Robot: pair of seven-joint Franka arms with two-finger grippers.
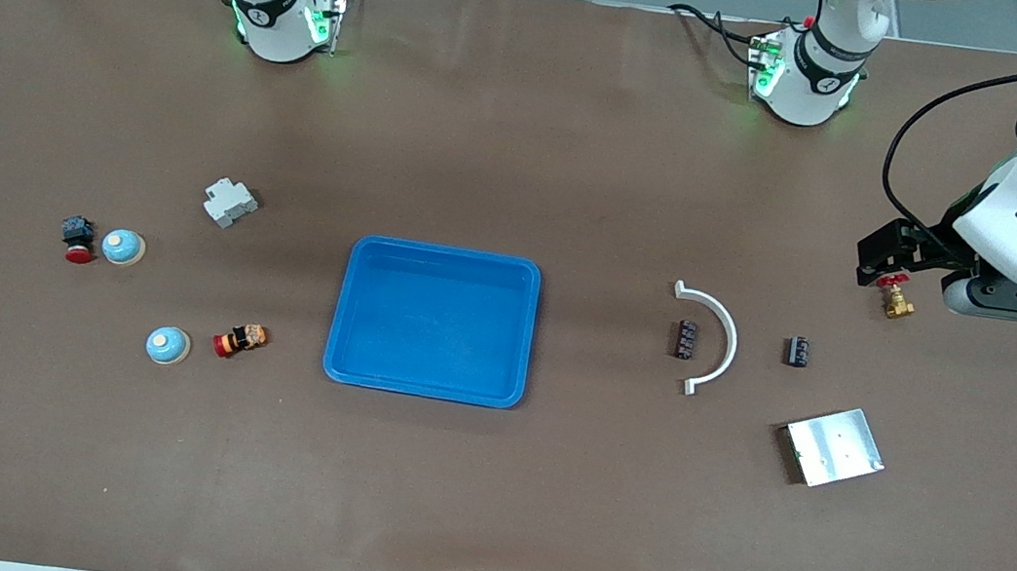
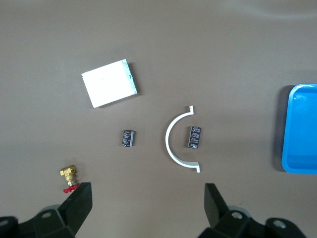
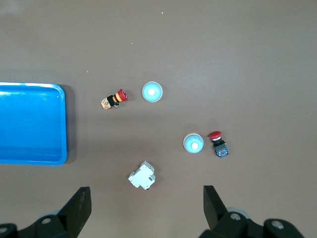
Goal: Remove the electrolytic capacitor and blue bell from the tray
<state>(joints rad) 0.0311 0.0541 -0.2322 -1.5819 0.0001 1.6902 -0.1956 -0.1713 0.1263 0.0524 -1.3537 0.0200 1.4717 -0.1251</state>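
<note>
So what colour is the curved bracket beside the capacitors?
White; the curved bracket shows best in the left wrist view.
</note>
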